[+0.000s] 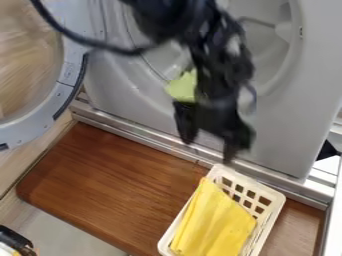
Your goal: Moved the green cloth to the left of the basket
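Note:
The black gripper (208, 149) hangs in front of the washing machine, just above the back end of the basket, with its two fingers spread apart and nothing between them. Behind and to the left of the arm, a light green cloth (182, 87) shows at the lower part of the machine's round opening; the arm covers its right side. The white basket (271, 212) stands on the brown wooden board (113, 187) toward the lower right, and a folded yellow cloth (215, 220) lies in it.
The washing machine (287, 135) takes up the upper part of the view, its round door (40, 107) swung out at the left. A metal ledge (137, 136) runs between machine and board. A black object (15, 240) sits at the lower left corner.

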Robot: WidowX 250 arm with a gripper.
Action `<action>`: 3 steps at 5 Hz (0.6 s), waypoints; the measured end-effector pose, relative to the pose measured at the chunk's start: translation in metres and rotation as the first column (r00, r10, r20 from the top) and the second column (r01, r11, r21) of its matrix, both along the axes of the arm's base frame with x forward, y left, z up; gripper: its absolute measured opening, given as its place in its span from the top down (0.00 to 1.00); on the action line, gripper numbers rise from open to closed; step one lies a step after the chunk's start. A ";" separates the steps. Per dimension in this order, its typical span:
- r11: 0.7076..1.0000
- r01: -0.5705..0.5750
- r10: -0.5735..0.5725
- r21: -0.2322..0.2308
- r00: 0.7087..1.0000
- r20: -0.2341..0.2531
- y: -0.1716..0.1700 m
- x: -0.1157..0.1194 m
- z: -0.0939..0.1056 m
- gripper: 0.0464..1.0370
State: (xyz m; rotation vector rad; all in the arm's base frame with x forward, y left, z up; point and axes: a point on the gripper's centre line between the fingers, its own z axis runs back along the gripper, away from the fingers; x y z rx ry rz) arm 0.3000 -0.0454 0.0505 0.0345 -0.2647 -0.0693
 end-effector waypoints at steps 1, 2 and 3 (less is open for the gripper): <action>0.999 -0.015 0.009 0.044 0.992 0.129 0.024 0.039 0.028 0.04; 0.997 -0.027 0.009 0.078 0.974 0.225 0.034 0.063 0.037 0.04; 0.991 -0.031 -0.002 0.127 0.968 0.253 0.040 0.080 0.032 0.04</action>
